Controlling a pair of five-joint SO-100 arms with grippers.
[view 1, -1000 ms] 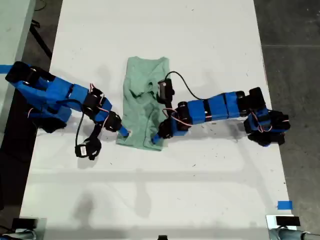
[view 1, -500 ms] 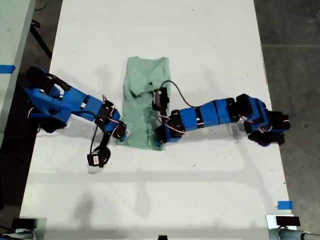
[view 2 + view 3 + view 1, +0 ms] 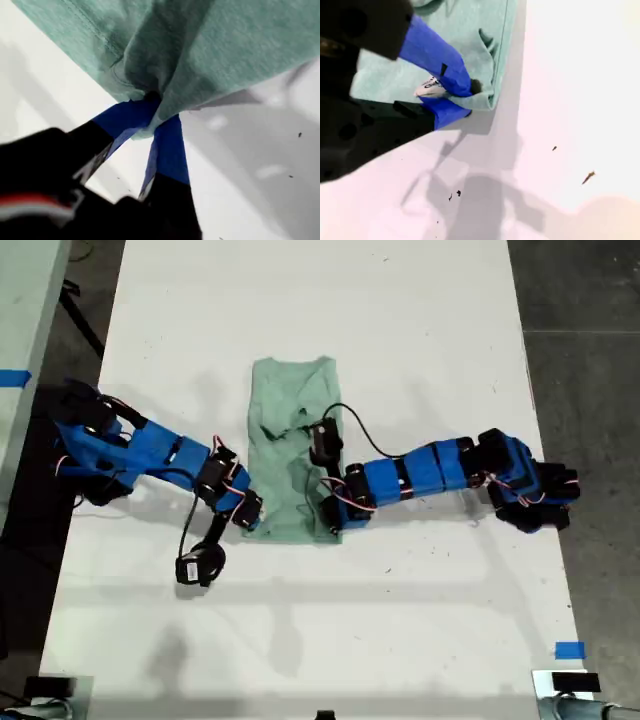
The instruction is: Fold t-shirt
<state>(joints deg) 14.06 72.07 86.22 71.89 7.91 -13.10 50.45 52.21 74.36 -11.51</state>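
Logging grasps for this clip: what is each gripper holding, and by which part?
Both hold the t-shirt: my first gripper pinches a bottom corner, my second gripper the other.

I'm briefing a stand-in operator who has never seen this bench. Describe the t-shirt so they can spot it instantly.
Start at the long white table that fills the exterior view. Midway along it, two blue arms reach inward from either side, and between them lies the t-shirt. It is the only cloth there: pale mint green, plain, folded into a narrow strip.

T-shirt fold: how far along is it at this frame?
Done: the t-shirt already lies as a narrow strip, sides apparently folded in. In hand: my first pincer and my second pincer each grip a corner of its near end. Left: carrying that end over toward the collar.
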